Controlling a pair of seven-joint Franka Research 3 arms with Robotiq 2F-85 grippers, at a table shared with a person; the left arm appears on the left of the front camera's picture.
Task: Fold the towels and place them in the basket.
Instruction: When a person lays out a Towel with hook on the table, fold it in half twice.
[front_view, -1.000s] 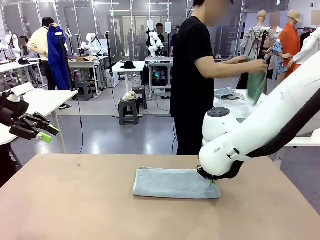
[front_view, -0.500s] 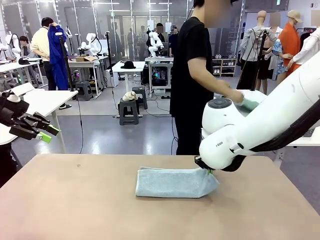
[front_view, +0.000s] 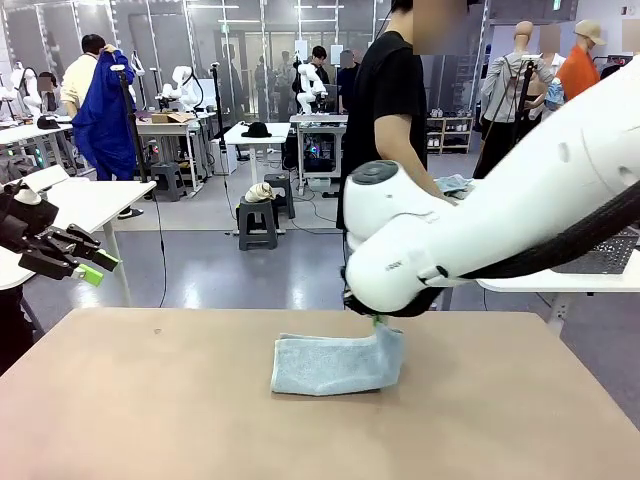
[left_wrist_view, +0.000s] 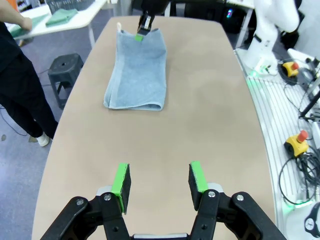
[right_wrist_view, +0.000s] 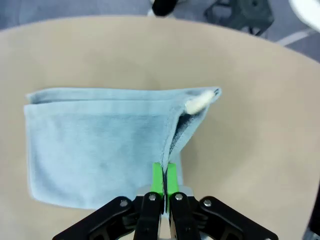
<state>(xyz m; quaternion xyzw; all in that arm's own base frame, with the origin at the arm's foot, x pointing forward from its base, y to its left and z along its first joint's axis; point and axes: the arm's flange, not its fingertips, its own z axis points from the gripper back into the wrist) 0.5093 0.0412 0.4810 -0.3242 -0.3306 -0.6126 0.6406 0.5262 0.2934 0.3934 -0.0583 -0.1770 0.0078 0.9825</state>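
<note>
Since a second ago the right gripper (front_view: 377, 320) has been carrying the towel's (front_view: 325, 365) right end leftward. It is pinching that edge shut, lifting it above the table's (front_view: 150, 400) middle. The limp, light terry is drooping, so a hem grip probably suits. The left gripper (left_wrist_view: 159, 182) is hovering parted and empty over the table's left end.
</note>
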